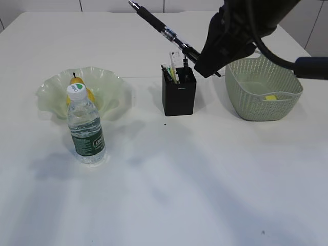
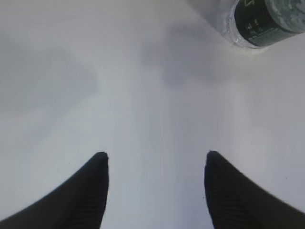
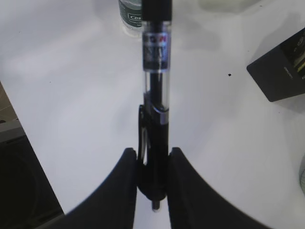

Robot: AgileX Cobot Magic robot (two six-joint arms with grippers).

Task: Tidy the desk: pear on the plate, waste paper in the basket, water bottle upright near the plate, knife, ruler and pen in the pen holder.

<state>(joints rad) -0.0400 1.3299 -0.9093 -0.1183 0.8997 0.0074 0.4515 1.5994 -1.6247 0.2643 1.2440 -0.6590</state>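
Desk (image 1: 215,195): white tabletop carrying everything.
Basket (image 1: 264,102): right side, yellow waste paper (image 1: 270,97) inside.
Plate (image 1: 110,89): left side, pear (image 1: 77,84) on it.
Water bottle (image 1: 86,128): upright, just in front of the plate.
Pen holder (image 1: 179,98): centre, between plate and basket.
Right gripper (image 3: 152,191): clenched on the pen (image 3: 155,71), raised above the holder.
Left gripper (image 2: 155,164): released, spread over bare desk.

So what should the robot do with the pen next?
Probably tilt the pen upright and line it up over the black pen holder. The right gripper grips it at a slant, above the holder and off to one side, and it isn't inside yet.
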